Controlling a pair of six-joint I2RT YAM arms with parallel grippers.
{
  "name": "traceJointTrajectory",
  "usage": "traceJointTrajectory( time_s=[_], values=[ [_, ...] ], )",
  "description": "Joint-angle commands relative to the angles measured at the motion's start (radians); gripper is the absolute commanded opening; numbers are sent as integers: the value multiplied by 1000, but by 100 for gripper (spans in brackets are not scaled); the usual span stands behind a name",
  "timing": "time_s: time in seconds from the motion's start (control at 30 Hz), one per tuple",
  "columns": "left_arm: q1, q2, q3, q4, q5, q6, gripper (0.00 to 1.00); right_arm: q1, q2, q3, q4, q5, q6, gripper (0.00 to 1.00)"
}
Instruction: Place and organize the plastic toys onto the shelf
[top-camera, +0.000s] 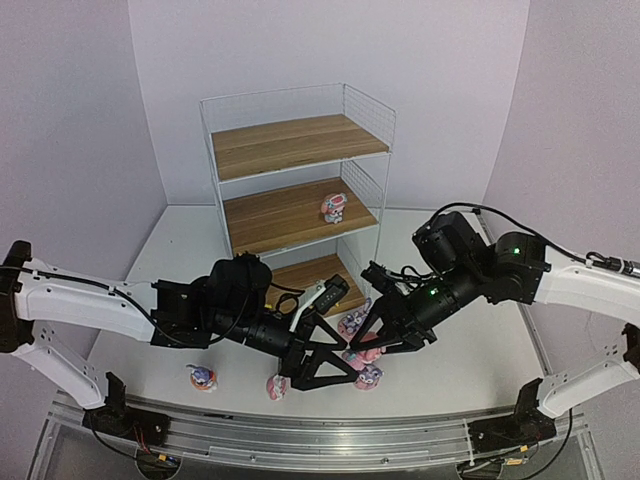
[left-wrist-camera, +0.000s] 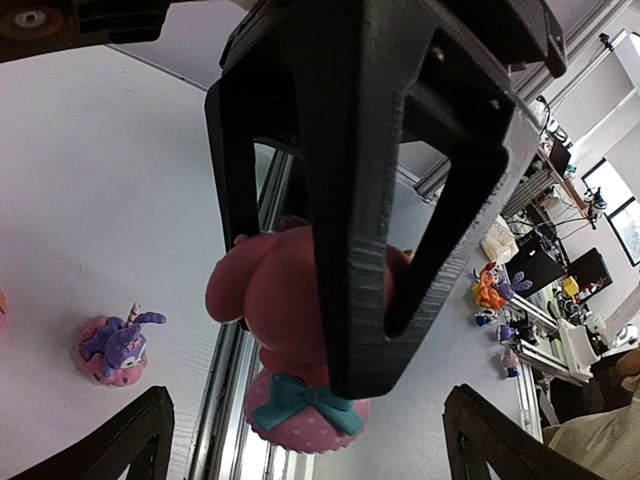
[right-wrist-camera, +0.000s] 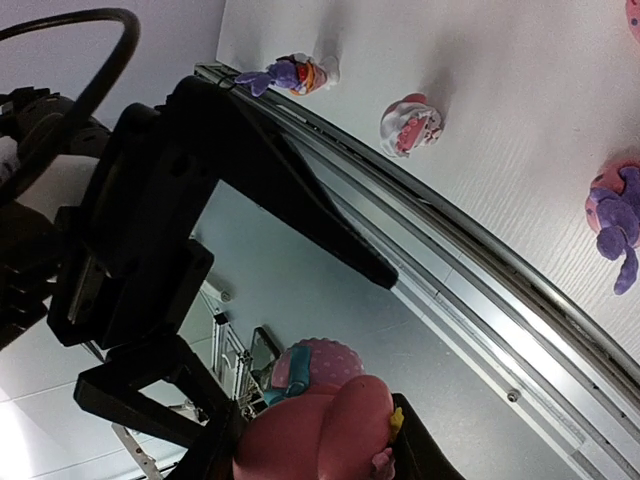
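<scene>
My right gripper (top-camera: 368, 345) is shut on a pink figure with a dotted base and teal bow (right-wrist-camera: 325, 385), held above the table's front. My left gripper (top-camera: 360, 364) is open, its fingers spread wide on either side of that same figure (left-wrist-camera: 270, 290) without touching it. In the left wrist view the right gripper's black finger (left-wrist-camera: 370, 200) covers much of the figure. The shelf (top-camera: 290, 145) stands at the back; one pink-and-white figure (top-camera: 334, 207) sits on its middle board. Other toys lie on the table: a purple bunny (top-camera: 203, 377), a pink-white one (top-camera: 278, 387), and more (top-camera: 350, 325) near the grippers.
A metal rail (top-camera: 300, 435) runs along the table's near edge, right under the grippers. In the right wrist view a purple bunny (right-wrist-camera: 290, 75), a pink-white figure (right-wrist-camera: 410, 125) and another bunny (right-wrist-camera: 615, 215) stand on the white table. Walls close the back and sides.
</scene>
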Motion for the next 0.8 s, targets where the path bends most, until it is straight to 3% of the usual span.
traceJointTrajectory(
  time_s=[0.0, 0.23, 0.53, 0.67, 0.77],
  values=[
    [-5, 30, 61, 61, 32, 35, 89, 4, 1, 48, 52, -51, -11, 17],
    [-10, 70, 82, 83, 58, 38, 68, 3, 21, 54, 58, -63, -16, 17],
    [-12, 99, 95, 85, 66, 30, 19, 3, 30, 52, 56, -53, -17, 21],
    [-12, 96, 79, 109, 66, 13, 4, 3, 18, 52, 56, -31, -26, 33],
    [-12, 77, 55, 143, 46, -9, 0, 4, -1, 59, 56, -1, -52, 51]
  ],
)
